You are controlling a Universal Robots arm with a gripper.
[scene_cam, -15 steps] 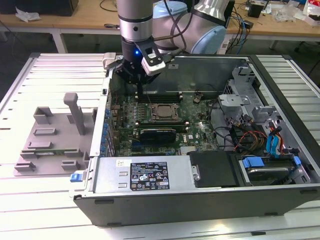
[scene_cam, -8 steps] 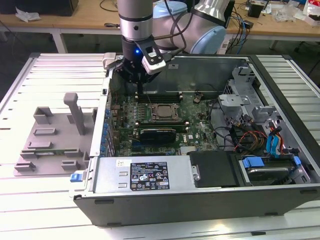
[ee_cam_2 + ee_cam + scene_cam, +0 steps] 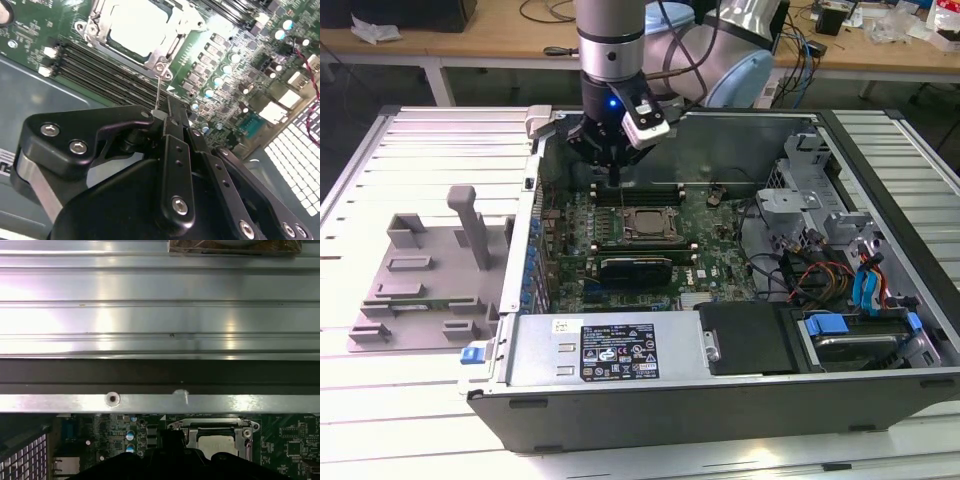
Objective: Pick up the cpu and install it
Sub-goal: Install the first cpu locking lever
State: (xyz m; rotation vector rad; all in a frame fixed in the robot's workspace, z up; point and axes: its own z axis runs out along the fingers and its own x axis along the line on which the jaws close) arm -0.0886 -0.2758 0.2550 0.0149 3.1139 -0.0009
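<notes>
The cpu (image 3: 650, 222) lies flat in the metal socket frame (image 3: 623, 226) on the green motherboard, its silvery-grey top plate facing up. It is also seen in both wrist views (image 3: 136, 24) (image 3: 216, 443). My gripper (image 3: 613, 176) hangs just behind the socket, on the far side in the exterior view, with nothing of the cpu in it. In the second wrist view its black fingers (image 3: 162, 114) are pressed together. A thin silvery rod (image 3: 158, 90) runs from the fingertips toward the frame's corner; I cannot tell whether it is clamped.
The open computer case's front wall (image 3: 720, 385) faces the camera. A black-finned card (image 3: 635, 268) sits in front of the socket, and memory slots (image 3: 100, 72) lie beside it. Cables and drive bays (image 3: 840, 280) fill the exterior view's right. A grey fixture (image 3: 430, 275) stands outside at the left.
</notes>
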